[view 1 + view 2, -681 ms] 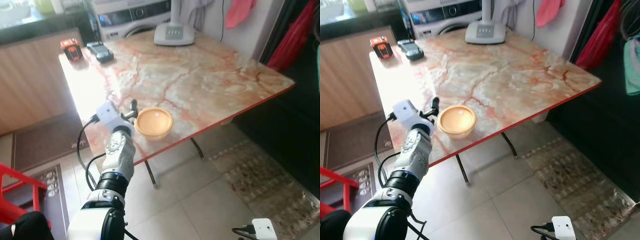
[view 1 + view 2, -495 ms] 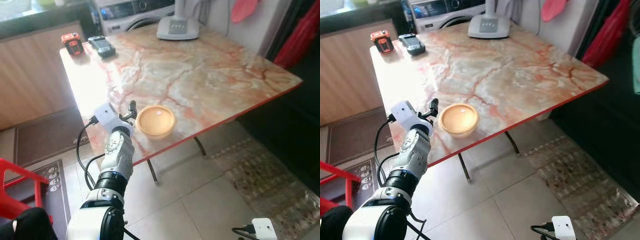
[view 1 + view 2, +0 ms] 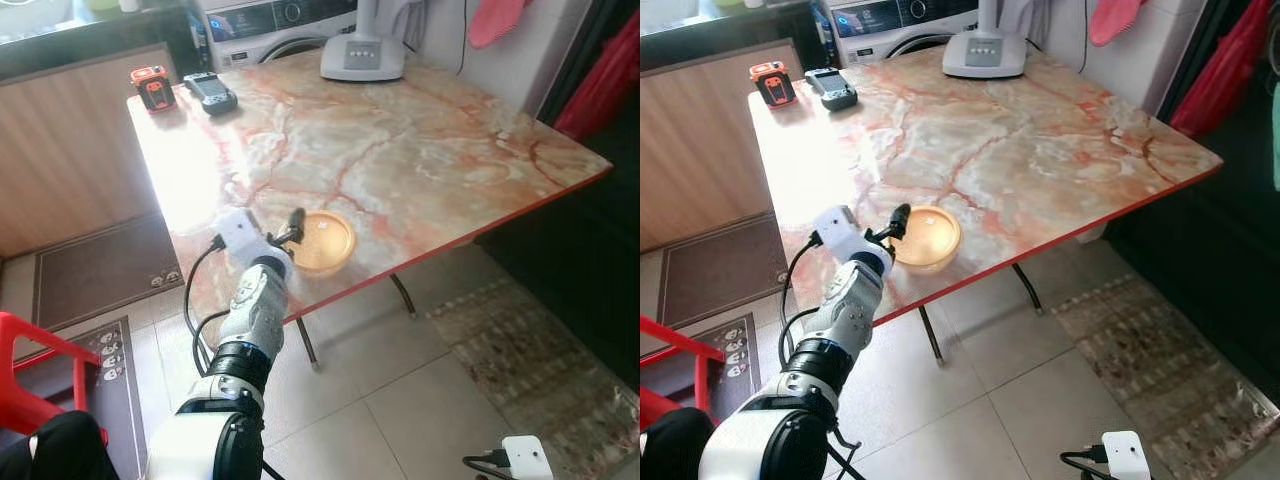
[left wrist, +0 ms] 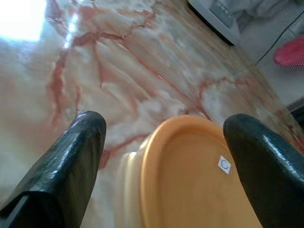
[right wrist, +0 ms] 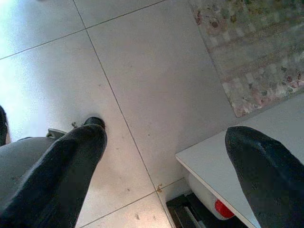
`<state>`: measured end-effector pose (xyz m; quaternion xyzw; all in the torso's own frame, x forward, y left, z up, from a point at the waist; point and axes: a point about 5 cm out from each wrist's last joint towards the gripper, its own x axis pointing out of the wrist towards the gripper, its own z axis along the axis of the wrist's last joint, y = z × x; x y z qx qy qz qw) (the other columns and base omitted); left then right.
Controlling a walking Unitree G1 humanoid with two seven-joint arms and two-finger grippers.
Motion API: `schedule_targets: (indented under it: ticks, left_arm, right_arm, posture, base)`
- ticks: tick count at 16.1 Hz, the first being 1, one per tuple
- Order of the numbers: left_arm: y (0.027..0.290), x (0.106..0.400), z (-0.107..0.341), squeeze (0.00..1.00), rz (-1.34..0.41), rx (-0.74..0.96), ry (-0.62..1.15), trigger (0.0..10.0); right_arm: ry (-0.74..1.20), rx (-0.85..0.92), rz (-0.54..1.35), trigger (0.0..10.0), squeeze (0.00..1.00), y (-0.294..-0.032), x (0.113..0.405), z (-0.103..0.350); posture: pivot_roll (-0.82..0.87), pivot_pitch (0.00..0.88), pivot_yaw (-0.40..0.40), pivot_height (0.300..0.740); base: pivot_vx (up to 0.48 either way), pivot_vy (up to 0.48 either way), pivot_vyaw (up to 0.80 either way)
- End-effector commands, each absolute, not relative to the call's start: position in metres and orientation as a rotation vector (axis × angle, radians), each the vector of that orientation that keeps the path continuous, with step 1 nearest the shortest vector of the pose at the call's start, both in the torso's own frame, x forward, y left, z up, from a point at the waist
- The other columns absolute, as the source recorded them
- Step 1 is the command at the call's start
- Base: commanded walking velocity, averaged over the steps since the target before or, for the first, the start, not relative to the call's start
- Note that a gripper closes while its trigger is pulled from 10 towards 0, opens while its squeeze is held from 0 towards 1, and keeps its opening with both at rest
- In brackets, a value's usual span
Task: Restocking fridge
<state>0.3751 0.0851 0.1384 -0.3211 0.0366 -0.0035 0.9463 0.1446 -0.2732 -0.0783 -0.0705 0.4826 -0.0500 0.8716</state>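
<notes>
Item: orange lidded food container, low centre of frame near the marble table front edge, probably for easy reach; left gripper spread wide, straddling its rim to grasp; right gripper idle, spread over floor tiles.

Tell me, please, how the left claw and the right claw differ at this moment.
The left claw is raised over the marble table, while the right claw hangs low over the tiled floor. The left claw's fingers straddle the rim of the orange lidded container; the right claw has nothing between its fingers. Both are open, with long black fingers.
</notes>
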Motion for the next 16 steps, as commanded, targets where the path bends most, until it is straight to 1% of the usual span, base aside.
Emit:
schedule_targets:
  ticks: [1, 5, 9, 12, 14, 16]
  left_arm:
    - [0.079, 0.372, 0.13, 0.0, -0.024, -0.643, 0.116, 10.0]
    - [0.072, 0.37, 0.129, 0.0, -0.048, -0.648, 0.125, 10.0]
    - [0.075, 0.367, 0.123, 0.0, -0.001, -0.65, 0.148, 10.0]
    - [0.076, 0.366, 0.117, 0.0, 0.015, -0.701, 0.184, 10.0]
    - [0.068, 0.366, 0.114, 0.0, -0.044, -0.756, 0.224, 10.0]
    - [0.064, 0.365, 0.113, 0.0, -0.071, -0.746, 0.233, 10.0]
  right_arm:
    - [1.019, -0.151, -0.106, 10.0, 0.0, -0.273, 0.14, -0.08]
    - [1.011, -0.144, -0.108, 10.0, 0.0, -0.272, 0.141, -0.08]
    - [1.009, -0.141, -0.107, 10.0, 0.0, -0.272, 0.141, -0.08]
    - [1.006, -0.141, -0.105, 10.0, 0.0, -0.272, 0.142, -0.08]
    - [1.004, -0.145, -0.102, 10.0, 0.0, -0.272, 0.142, -0.079]
    - [1.002, -0.146, -0.102, 10.0, 0.0, -0.272, 0.142, -0.079]
  posture:
    - [0.02, 0.054, 0.037, 0.74]
    - [0.02, 0.063, 0.041, 0.74]
    - [0.02, 0.066, 0.042, 0.74]
    - [0.02, 0.069, 0.042, 0.74]
    - [0.03, 0.072, 0.041, 0.74]
    - [0.02, 0.072, 0.041, 0.74]
  base:
    - [0.0, 0.0, 0.0]
    - [0.0, 0.0, 0.0]
    - [0.0, 0.0, 0.0]
    - [0.0, 0.0, 0.0]
    - [0.0, 0.0, 0.0]
    - [0.0, 0.0, 0.0]
